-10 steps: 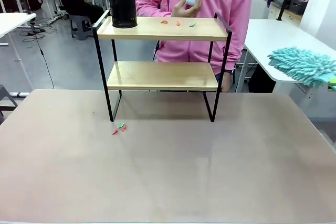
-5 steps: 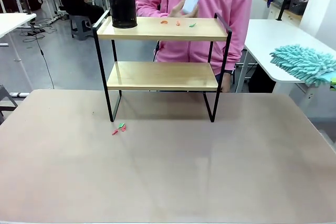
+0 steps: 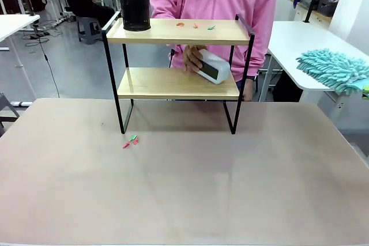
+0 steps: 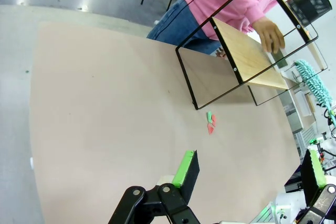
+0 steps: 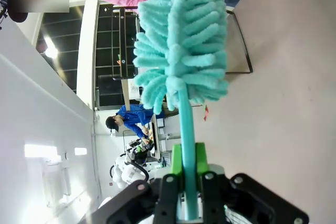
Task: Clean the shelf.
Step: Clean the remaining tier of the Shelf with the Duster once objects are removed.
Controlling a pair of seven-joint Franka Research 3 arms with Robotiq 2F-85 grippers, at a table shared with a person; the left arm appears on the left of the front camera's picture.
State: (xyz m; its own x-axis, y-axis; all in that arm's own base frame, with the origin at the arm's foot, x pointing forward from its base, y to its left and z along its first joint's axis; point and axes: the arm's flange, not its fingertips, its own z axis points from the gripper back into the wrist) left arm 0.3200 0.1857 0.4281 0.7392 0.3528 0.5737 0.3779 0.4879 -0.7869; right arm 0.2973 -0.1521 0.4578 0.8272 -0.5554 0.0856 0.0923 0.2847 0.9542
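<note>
left gripper (image 4: 251, 157) hanging wide open above the table (image 3: 184, 194) | shelf (image 3: 179, 32) standing at the table's far middle, black cup (image 3: 134, 8) sitting on its top board's left end | person's hand (image 3: 193, 57) holding a white digital clock (image 3: 213, 67) tilted on the lower board | right gripper (image 5: 185, 167) clamping a teal duster (image 5: 178, 40) by its handle

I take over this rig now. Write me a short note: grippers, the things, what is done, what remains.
Left gripper: open, empty, above the table.
Right gripper: shut on the handle of the teal duster, off the table's right side.
Shelf: at the table's far side; a person's hand holds a tilted white digital clock at its lower board.
Top board: black mesh cup at the left end, small coloured scraps near the middle.
More scraps lie on the table by the shelf's front left leg.
Done: no wiping visible. Left: dust both boards.
</note>
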